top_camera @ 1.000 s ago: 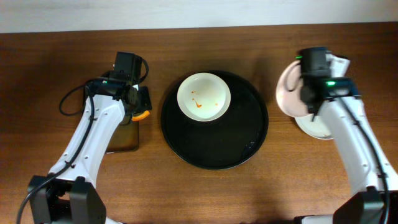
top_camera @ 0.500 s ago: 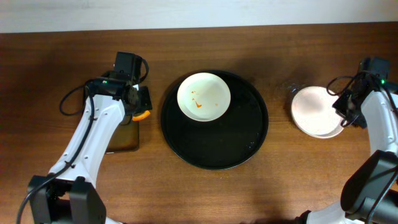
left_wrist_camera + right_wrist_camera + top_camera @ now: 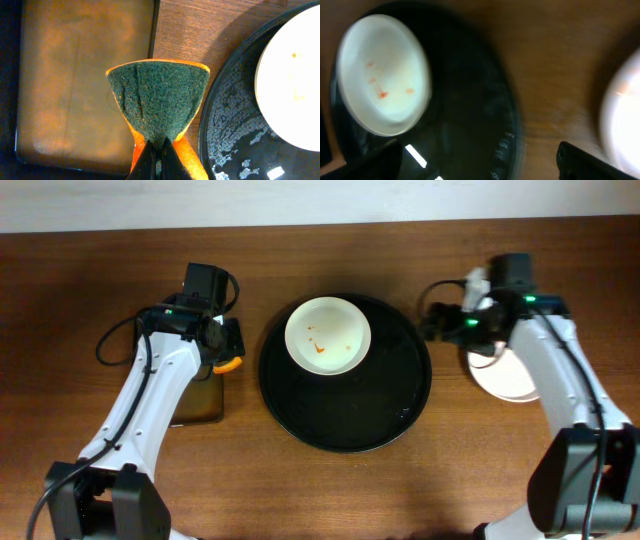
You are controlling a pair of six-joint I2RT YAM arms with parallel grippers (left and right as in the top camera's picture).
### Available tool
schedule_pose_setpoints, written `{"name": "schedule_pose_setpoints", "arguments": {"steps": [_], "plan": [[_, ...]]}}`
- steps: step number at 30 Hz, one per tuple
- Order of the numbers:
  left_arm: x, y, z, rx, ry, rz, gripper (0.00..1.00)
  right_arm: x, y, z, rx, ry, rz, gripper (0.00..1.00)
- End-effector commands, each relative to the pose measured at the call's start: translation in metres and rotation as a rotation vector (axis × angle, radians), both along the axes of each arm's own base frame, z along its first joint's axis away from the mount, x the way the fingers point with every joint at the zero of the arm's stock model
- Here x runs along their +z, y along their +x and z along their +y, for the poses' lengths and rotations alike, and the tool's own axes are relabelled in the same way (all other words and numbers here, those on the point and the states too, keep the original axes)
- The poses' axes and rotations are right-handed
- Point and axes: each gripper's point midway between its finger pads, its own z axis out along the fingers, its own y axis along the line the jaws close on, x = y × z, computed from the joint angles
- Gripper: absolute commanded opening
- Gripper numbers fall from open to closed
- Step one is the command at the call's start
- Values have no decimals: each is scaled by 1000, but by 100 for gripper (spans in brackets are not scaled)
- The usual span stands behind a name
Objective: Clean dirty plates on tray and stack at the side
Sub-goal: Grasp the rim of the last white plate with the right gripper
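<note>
On the tray point(image 3: 345, 412), one plate point(image 3: 328, 335) (sauce-smeared).

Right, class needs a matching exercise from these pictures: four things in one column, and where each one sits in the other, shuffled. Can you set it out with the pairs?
Things
1. sponge
2. smeared plate
3. plates off the tray
4. rectangular tray

Places
A. on the round black tray
B. on the table, right of the round tray
C. clamped in the left pincer
D. left of the round tray, below the sponge

Pairs: 1-C, 2-A, 3-B, 4-D
</note>
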Motion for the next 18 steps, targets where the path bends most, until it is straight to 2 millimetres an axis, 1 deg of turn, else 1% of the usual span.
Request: {"name": "schedule_pose_setpoints", "arguments": {"steps": [1, 2, 3, 4, 5, 8, 9, 10, 11, 12, 13, 14, 17, 18], "plan": [[15, 2, -1, 11, -20, -44, 0, -11, 4, 44, 60, -45, 1, 93], [15, 2, -1, 12, -19, -43, 0, -19, 5, 56, 67, -66, 8, 91], [15, 2, -1, 12, -19, -43, 0, -25, 6, 63, 66, -71, 11, 88], [15, 2, -1, 10, -22, -43, 0, -38, 12, 83, 76, -67, 7, 80], [15, 2, -2, 9, -25, -42, 0, -46, 14, 92, 77, -68, 9, 77], [15, 2, -3, 8, -29, -42, 0, -68, 18, 103, 22, -101, 24, 75], [15, 2, -3, 8, -29, -42, 0, -76, 20, 111, 28, -98, 24, 73], [15, 2, -3, 8, -29, -42, 0, -78, 20, 115, 34, -97, 24, 72], [15, 2, -3, 8, -29, -42, 0, -83, 19, 118, 36, -100, 29, 69], [15, 2, -3, 8, -29, -42, 0, -89, 17, 119, 39, -111, 40, 61], [15, 2, -3, 8, -29, -42, 0, -93, 16, 117, 18, -119, 53, 56], [15, 2, -3, 8, -29, -42, 0, -100, 14, 112, -25, -135, 75, 51], [15, 2, -3, 8, -29, -42, 0, -106, 11, 113, -36, -134, 96, 45], [15, 2, -3, 8, -29, -42, 0, -108, 10, 114, -34, -135, 100, 41]]}}
